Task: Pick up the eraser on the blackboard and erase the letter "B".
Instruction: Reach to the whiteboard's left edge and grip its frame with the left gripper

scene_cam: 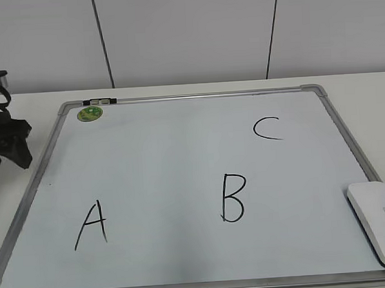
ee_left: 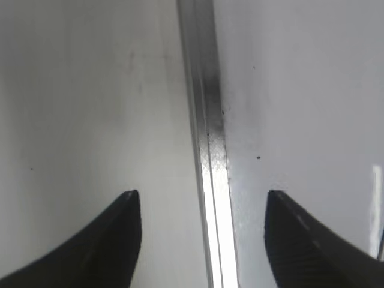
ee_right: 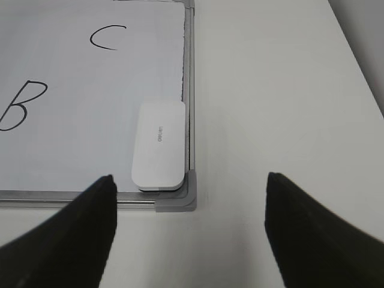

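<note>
The blackboard (scene_cam: 181, 170) is a white dry-erase board in a grey frame, lying flat on the table. The black letter "B" (scene_cam: 233, 198) is at its lower middle, also in the right wrist view (ee_right: 21, 103). The white eraser (scene_cam: 379, 219) lies at the board's near right corner, against the frame (ee_right: 158, 145). My right gripper (ee_right: 191, 183) is open and empty, over bare table just off that corner, a little short of the eraser. My left gripper (ee_left: 203, 201) is open and empty, straddling the board's left frame rail (ee_left: 207, 120); the left arm (scene_cam: 2, 138) shows at the left.
A black "A" (scene_cam: 91, 225) is at the board's lower left and a "C" (scene_cam: 267, 128) at the upper right. A round green magnet (scene_cam: 90, 113) sits at the top left corner. White table (ee_right: 282, 90) extends right of the board.
</note>
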Controlling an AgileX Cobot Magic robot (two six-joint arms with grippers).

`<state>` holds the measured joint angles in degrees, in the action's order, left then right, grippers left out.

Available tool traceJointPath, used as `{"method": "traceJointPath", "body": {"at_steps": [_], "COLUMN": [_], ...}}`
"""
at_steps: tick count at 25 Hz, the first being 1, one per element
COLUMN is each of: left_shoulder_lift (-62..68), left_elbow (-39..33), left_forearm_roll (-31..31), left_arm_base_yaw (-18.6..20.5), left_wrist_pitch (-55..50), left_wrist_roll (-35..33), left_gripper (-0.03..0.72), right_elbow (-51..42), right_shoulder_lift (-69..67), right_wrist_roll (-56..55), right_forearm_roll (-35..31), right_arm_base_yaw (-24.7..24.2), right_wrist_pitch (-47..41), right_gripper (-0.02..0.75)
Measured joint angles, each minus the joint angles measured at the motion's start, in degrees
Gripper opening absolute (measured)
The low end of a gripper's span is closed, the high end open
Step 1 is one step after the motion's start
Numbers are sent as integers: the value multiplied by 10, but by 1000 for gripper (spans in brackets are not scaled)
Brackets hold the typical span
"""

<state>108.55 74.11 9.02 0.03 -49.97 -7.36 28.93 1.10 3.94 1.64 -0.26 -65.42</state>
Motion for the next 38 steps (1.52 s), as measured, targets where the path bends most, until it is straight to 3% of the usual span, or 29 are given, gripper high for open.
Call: {"method": "traceJointPath", "body": {"at_steps": [4,6,24,32,38], "left_shoulder_lift": [38,54,140,142,143], "left_elbow": [30,47,88,93,95], "left_forearm_roll": [0,0,4,25,30], "left_arm_base_yaw": [0,0,1,2,2], "left_wrist_pitch": [-2,-5,-25,-37,-40], "left_wrist_roll": [0,0,-2,-2,2], "left_gripper": [342,314,283,25,14], "right_elbow": [0,0,0,0,0], "right_shoulder_lift": [0,0,0,0,0], "right_wrist_roll": [0,0,0,0,0], "right_forearm_roll": [0,0,0,0,0], "right_arm_base_yaw": [0,0,0,0,0], "right_wrist_pitch": [0,0,0,0,0], "right_gripper": [591,591,591,591,591]}}
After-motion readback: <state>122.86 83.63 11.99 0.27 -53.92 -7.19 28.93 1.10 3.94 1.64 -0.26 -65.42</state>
